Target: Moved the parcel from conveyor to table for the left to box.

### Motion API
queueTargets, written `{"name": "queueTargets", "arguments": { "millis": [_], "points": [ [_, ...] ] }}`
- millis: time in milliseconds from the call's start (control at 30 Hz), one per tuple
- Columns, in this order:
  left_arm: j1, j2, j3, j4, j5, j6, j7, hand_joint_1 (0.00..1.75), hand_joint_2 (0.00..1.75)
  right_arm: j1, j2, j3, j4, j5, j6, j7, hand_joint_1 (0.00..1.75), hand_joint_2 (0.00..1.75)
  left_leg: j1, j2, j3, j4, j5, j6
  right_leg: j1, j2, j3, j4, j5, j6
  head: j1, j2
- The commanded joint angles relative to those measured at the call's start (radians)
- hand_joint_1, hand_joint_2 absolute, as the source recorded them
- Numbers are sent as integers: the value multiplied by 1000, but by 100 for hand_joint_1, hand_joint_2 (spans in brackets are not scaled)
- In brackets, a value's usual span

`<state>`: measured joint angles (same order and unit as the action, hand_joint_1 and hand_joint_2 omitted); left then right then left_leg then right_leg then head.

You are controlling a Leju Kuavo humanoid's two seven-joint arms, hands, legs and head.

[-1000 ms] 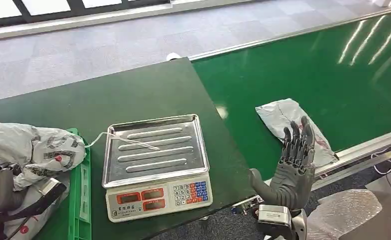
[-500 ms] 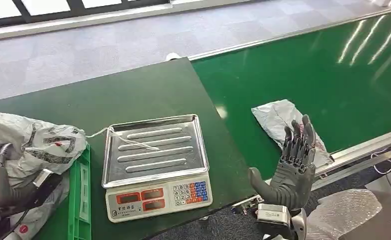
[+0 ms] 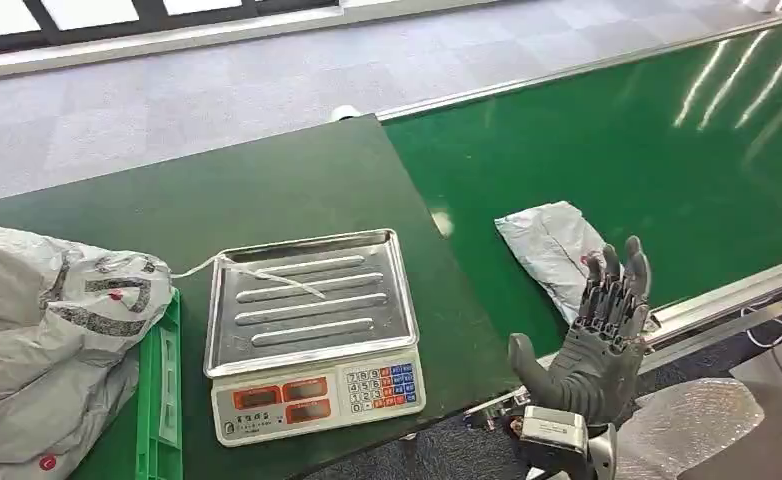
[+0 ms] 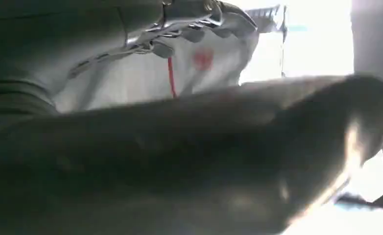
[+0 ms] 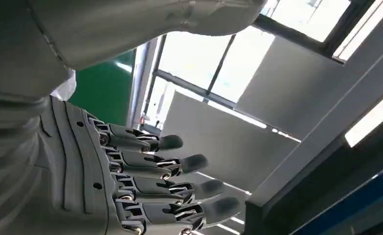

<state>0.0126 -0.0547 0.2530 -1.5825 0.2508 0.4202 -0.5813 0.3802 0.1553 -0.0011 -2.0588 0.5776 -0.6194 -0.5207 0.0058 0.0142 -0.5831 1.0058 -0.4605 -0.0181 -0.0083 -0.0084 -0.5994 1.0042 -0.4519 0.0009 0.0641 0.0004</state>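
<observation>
On the green conveyor (image 3: 667, 150) the grey parcel (image 3: 552, 250) lay flat near its front rail, nothing touching it. Right hand (image 3: 597, 340) was raised just in front of it, fingers (image 5: 179, 164) spread, empty. Left hand (image 4: 189, 161) was too blurred to tell its state. Scale (image 3: 312, 330) stood on the table (image 3: 267, 190), bagged parcels (image 3: 57, 330) at the green crate (image 3: 162, 390).

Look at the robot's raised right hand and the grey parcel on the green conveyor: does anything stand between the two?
Nothing visible does. The right hand is raised, fingers spread and holding nothing, at the belt's near edge. The parcel lies flat on the conveyor just beyond its fingertips, with bare belt around it.
</observation>
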Motion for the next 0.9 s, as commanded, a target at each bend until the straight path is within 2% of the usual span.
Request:
{"name": "queueTargets", "arguments": {
  "millis": [33, 100, 200, 233, 300, 433, 567, 633, 667, 700, 767, 833, 867, 900],
  "points": [
    [146, -222, -33, -354, -186, 192, -117, 0, 0, 11, -20, 8, 36, 8, -70, 9, 0, 175, 1, -3, 1, 1, -2, 2, 1, -2, 3, -1, -2, 1, 0, 0],
    [146, -222, -33, -354, -186, 192, -117, 0, 0, 11, -20, 8, 36, 8, -70, 9, 0, 175, 1, -6, 2, 1, -2, 3, 1, -6, 5, -2, -4, 4, 0, 0],
    [146, -222, -33, -354, -186, 192, -117, 0, 0, 11, -20, 8, 36, 8, -70, 9, 0, 175, 0, -4, 3, 1, -3, 3, 0, -4, 6, -1, -5, 4, 0, 0],
    [135, -197, -33, -336, -180, 202, -117, 0, 0, 11, -22, 10, 36, 7, -75, 10, 0, 175, 1, -3, 2, 1, -3, 2, 1, -3, 6, -2, -4, 4, 0, 0],
    [144, -192, -29, -311, -21, 149, -117, 0, 0, 13, -21, 8, 36, -2, -79, 8, 0, 175, 0, -4, 2, 0, -3, 2, 0, -4, 7, -2, -4, 4, 0, 0],
    [162, -201, -18, -297, 30, 145, -117, 0, 0, 5, -23, 3, 48, -2, -79, 7, 0, 175, 0, -3, 7, -1, -3, 2, 0, -3, 9, -2, -5, 3, 0, 0],
    [184, -241, 6, -357, 3, 110, -117, 0, 0, 0, -40, -54, 77, 123, -56, 104, 0, 175, 1, -3, 8, -2, -3, 2, 1, -3, 11, -4, -4, 4, 0, 0],
    [193, -247, 5, -367, 1, 105, -117, 0, 0, -4, -51, -75, 82, 129, -50, 115, 0, 175, 1, -3, 8, -1, -4, 3, 1, -3, 12, -4, -5, 4, 0, 0],
    [200, -247, -2, -370, -22, 108, -117, 0, 0, -11, -49, -103, 91, 203, -11, 172, 0, 175, 1, -3, 8, -1, -4, 2, 1, -3, 12, -4, -5, 4, 0, 0],
    [208, -254, -2, -374, -21, 96, -117, 0, 0, -38, -68, -154, 132, 324, 78, 270, 0, 175, 1, -3, 8, -2, -4, 3, 0, -3, 13, -5, -4, 4, 0, 0],
    [217, -249, -12, -364, -5, 85, -117, 0, 0, -85, -112, -203, 193, 466, 175, 359, 0, 175, 1, -3, 8, -1, -4, 3, 0, -3, 12, -3, -4, 4, 0, 0],
    [211, -229, -26, -338, 14, 75, -117, 0, 0, -152, -224, -237, 313, 660, 270, 465, 0, 175, 1, -2, 9, -2, -4, 4, 1, -2, 14, -6, -3, 4, 0, 0],
    [196, -202, -45, -306, 33, 77, -117, 0, 0, -177, -326, -244, 390, 761, 319, 527, 0, 175, 1, 0, 8, -3, -4, 4, 0, 0, 15, -7, -2, 5, 0, 0],
    [188, -191, -54, -293, 31, 88, -117, 0, 0, -197, -391, -250, 444, 779, 327, 553, 0, 175, 1, 0, 6, -3, -5, 5, 0, 0, 16, -7, -2, 5, 0, 0]
  ]
}}
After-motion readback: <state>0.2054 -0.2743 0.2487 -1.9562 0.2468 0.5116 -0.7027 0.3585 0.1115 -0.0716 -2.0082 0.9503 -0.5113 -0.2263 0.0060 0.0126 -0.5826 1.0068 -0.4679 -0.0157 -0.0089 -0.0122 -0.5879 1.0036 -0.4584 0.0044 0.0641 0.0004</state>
